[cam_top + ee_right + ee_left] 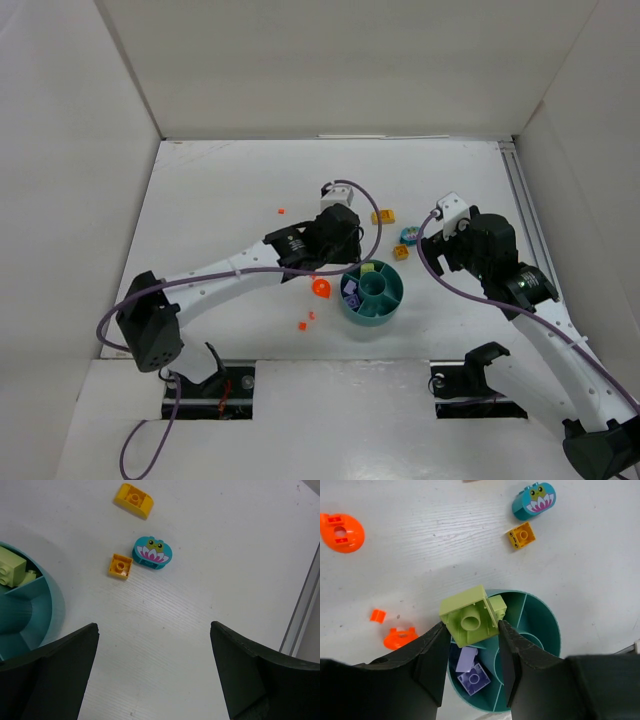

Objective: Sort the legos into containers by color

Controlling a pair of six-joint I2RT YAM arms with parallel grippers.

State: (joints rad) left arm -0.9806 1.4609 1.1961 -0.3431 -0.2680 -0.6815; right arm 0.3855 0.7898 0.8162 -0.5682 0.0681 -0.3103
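Currently the left gripper [471, 630] is clamped on a lime green square plastic brick [469, 616], held above the round teal compartment dish [542, 630]. Purple bricks [472, 672] lie directly beneath, and the lime section appears to be just beyond. The right gripper [157, 667] is spread wide and empty.

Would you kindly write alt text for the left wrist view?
The left gripper holds a lime green square plastic brick over the edge of a round teal divided dish with purple bricks in one section. Orange pieces, a yellow brick and a teal frog-printed block lie on the white table.
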